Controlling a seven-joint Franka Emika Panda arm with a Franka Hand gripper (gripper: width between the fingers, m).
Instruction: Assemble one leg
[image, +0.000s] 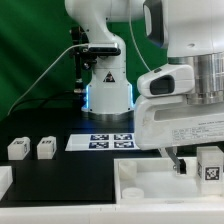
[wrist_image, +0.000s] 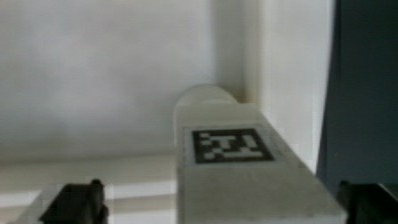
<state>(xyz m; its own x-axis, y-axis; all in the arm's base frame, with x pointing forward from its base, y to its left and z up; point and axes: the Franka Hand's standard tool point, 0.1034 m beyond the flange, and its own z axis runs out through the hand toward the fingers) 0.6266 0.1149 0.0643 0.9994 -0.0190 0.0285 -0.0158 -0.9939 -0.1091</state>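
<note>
1. I see gripper (image: 190, 166) fingers spread, released, straddling the leg (wrist_image: 230, 150) over the large white square part (image: 150, 185).
2. Two spare legs (image: 32, 148) sit well apart from that part; marker board (image: 100, 141) behind it.

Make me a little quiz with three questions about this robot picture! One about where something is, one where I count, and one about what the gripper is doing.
1. Where does the marker board lie?
A) flat on the black table, in front of the robot's base
B) on the floor
C) on the wall

2. How many legs stand side by side at the exterior view's left?
A) one
B) two
C) five

3. How is the gripper?
A) open
B) shut on a leg
C) shut on nothing

Answers:
1 A: the board lies flat on the table just before the base.
2 B: two small tagged blocks stand next to each other there.
3 A: in the wrist view the fingers stand wide apart, either side of another leg.
</note>
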